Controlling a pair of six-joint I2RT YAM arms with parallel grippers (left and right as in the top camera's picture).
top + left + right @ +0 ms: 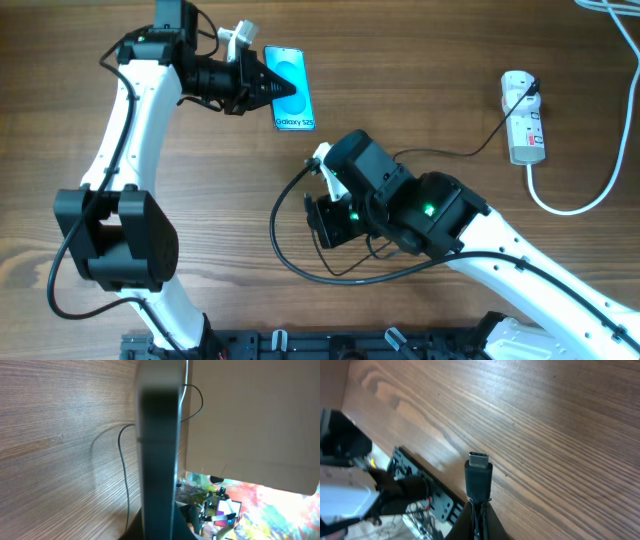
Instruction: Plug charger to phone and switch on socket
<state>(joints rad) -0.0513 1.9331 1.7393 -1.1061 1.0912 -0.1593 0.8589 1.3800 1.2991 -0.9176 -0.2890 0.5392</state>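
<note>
The phone (293, 90) has a cyan screen and lies at the upper middle. My left gripper (272, 88) is shut on its left side. In the left wrist view the phone (159, 435) shows edge-on as a dark bar between the fingers (159, 527). My right gripper (318, 222) is mid-table, shut on the charger just behind its metal-tipped connector (479, 471), which sticks out past the fingers (479, 509) above the wood. The charger's cable (470, 150) runs to a black plug (530, 88) in the white socket (527, 130) at the right.
Slack charger cable loops on the table left of and below my right gripper (280, 245). The socket's thick white cord (600, 195) curves along the right edge. A black rail (300, 345) runs along the front edge. A brown board (250, 420) stands beyond the table's right side.
</note>
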